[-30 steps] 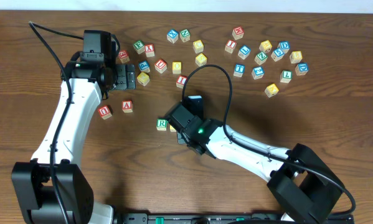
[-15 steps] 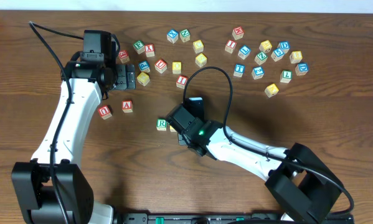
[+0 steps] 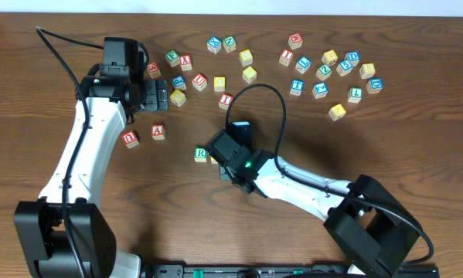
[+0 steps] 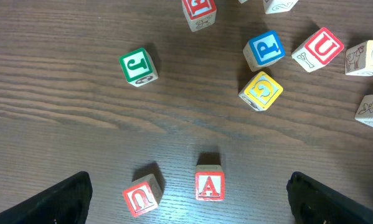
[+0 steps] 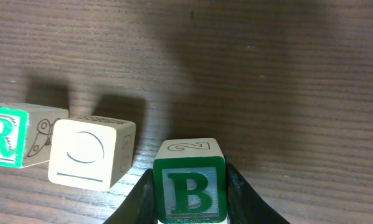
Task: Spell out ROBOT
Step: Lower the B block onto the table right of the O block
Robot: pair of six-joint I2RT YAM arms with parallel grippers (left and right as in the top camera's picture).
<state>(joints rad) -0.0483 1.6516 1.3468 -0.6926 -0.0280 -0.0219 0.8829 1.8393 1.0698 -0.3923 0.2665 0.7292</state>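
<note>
Since the earlier overhead view the right arm has crept a little to the left, its elbow drawing in and the wrist settling closer over the row, while the left arm and every loose cube lie as they did. The right gripper (image 5: 189,200) is clamped narrowly on the green B cube (image 5: 189,186), one finger against each side. A small "2" reads on the cube's side face. In the right wrist view the row runs left to right: the green R cube (image 5: 2,138), touching or nearly touching the pale O cube (image 5: 89,152), which shows an outlined ring. The B sits just right of the O, a narrow gap apart and slightly nearer the camera. I judge the coming move a short slide in toward the O's right side. Whether the B already rests on the table (image 5: 267,74) cannot be told. The left gripper (image 3: 160,96) stands wide and empty, well apart from the row, above a red A cube (image 4: 209,185) and a red U cube (image 4: 141,198), with a green J cube (image 4: 137,66) and a blue P cube (image 4: 265,48) beyond. A blue T cube (image 3: 297,86) waits among the scattered cubes on the right.
</note>
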